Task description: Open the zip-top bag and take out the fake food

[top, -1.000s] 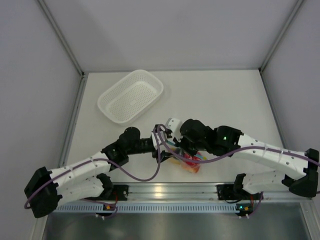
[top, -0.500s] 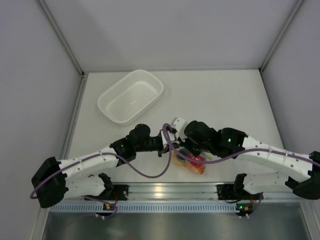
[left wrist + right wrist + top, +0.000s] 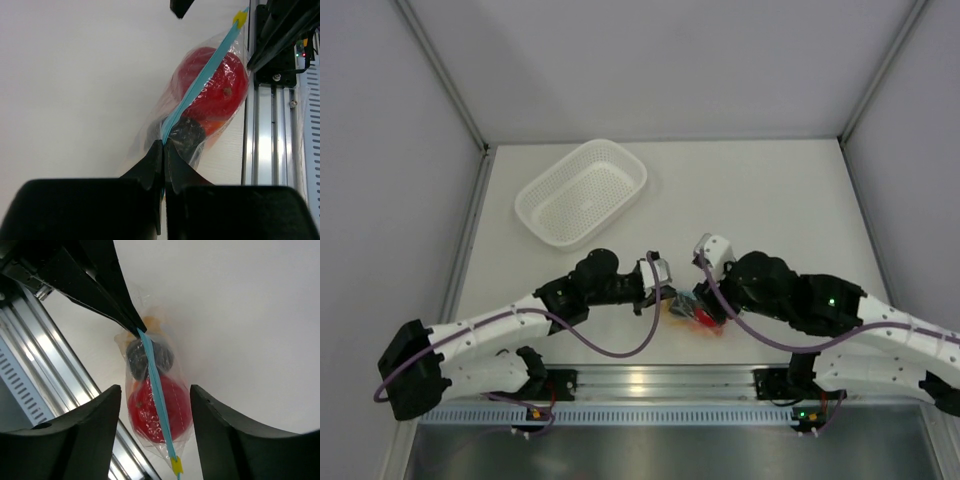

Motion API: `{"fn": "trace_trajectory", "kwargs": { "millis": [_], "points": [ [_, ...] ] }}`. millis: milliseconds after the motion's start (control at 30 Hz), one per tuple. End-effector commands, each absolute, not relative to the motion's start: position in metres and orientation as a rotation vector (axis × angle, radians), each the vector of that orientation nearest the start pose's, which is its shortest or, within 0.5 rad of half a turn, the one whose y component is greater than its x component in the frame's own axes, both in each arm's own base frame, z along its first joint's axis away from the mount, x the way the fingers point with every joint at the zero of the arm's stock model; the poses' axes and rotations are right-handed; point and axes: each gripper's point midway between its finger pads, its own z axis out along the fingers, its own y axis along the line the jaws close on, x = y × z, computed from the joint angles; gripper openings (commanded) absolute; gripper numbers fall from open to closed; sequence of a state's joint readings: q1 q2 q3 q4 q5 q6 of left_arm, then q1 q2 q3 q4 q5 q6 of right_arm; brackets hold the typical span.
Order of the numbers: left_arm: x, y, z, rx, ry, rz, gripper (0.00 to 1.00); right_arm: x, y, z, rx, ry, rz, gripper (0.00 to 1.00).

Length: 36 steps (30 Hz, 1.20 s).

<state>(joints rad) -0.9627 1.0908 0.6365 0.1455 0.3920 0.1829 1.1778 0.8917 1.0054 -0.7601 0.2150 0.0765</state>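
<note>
The zip-top bag [image 3: 696, 312] hangs near the table's front edge, clear and crinkly, its light blue zip strip [image 3: 200, 85] uppermost and a yellow slider [image 3: 176, 466] at the strip's far end. Through the plastic, the fake food shows as a shiny red ball [image 3: 217, 82], a dark piece [image 3: 187, 136] and a bit of orange [image 3: 216, 128]. My left gripper [image 3: 164, 143] is shut on the near end of the zip strip. My right gripper [image 3: 155, 388] is open. Its fingers [image 3: 95, 430] stand either side of the bag's slider end without touching it.
A white perforated basket [image 3: 582, 190] stands at the back left. The aluminium rail [image 3: 640, 380] along the front edge runs close beside the bag [image 3: 155, 405]. Both arms meet over the bag in the top view.
My left gripper closed on the zip strip's end. My right gripper has just opened, let go of the bag and drawn back to the right.
</note>
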Motion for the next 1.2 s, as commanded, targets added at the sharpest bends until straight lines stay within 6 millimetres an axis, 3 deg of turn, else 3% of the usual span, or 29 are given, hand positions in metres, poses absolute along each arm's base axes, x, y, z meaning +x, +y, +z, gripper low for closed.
{"fn": "trace_trajectory", "kwargs": {
  "millis": [0, 133, 200, 300, 400, 533, 833, 1167],
  "points": [
    [0.158, -0.332, 0.236, 1.188, 1.395, -0.927, 0.0, 0.129, 0.225, 0.263, -0.925, 1.851, 0.581, 0.6],
    [0.156, -0.328, 0.263, 1.117, 1.388, -0.96, 0.0, 0.125, 0.197, 0.274, -0.756, 1.794, 0.653, 0.61],
    [0.156, -0.324, 0.276, 1.077, 1.389, -0.963, 0.0, 0.121, 0.198, 0.269, -0.757, 1.722, 0.703, 0.6],
    [0.16, -0.317, 0.294, 1.015, 1.403, -0.947, 0.0, 0.11, 0.181, 0.29, -0.681, 1.559, 0.824, 0.64],
    [0.16, -0.312, 0.314, 0.974, 1.387, -0.948, 0.0, 0.1, 0.175, 0.301, -0.682, 1.482, 0.887, 0.66],
    [0.145, -0.312, 0.339, 0.962, 1.347, -1.048, 0.0, 0.094, 0.181, 0.313, -0.68, 1.408, 0.954, 0.62],
    [0.132, -0.307, 0.363, 0.951, 1.292, -1.109, 0.0, 0.09, 0.184, 0.354, -0.636, 1.226, 1.011, 0.53],
    [0.118, -0.3, 0.376, 0.954, 1.249, -1.161, 0.0, 0.119, 0.161, 0.355, -0.491, 1.266, 0.858, 0.53]
  ]
}}
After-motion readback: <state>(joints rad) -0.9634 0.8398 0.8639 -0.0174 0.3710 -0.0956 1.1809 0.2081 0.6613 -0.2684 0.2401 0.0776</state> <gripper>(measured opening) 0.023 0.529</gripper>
